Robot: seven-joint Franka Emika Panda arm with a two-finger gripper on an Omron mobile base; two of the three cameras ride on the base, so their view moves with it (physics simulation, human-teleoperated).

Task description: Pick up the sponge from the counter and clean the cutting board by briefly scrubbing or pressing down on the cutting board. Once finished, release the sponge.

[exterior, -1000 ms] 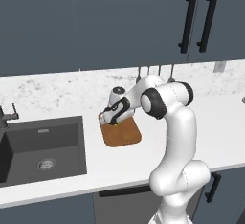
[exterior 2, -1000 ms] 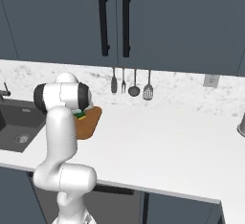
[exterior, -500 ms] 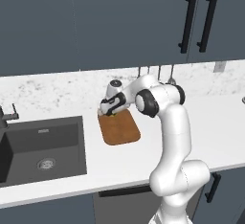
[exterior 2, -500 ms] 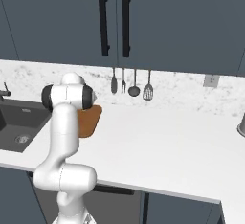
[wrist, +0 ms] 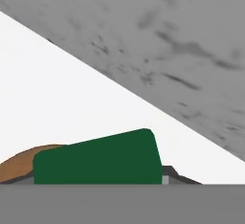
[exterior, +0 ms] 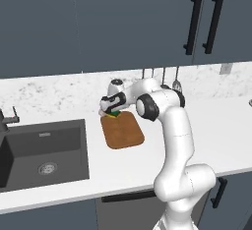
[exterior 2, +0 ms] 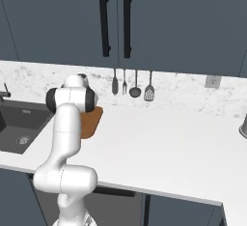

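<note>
Sponge in my claw, at the board's far edge
My claw (exterior: pixel 111 111) is clenched on the sponge (exterior: pixel 115 114), centre-left of the frame, touching the cutting board (exterior: pixel 122 129) corner on the surface (exterior: pixel 206 126).

A dark grey sink basin (exterior: pixel 44 153) is set into the bench at the left, with a round drain (exterior: pixel 47 167) in its floor. A dark faucet (exterior: pixel 6 121) stands at its back edge. Four utensils (exterior 2: pixel 131 84) hang in a row on the speckled backsplash. Above them are dark blue cabinets (exterior 2: pixel 144 22) with two long black handles (exterior 2: pixel 115 25). A small wall outlet (exterior 2: pixel 211 81) sits to the right of the utensils.
</note>
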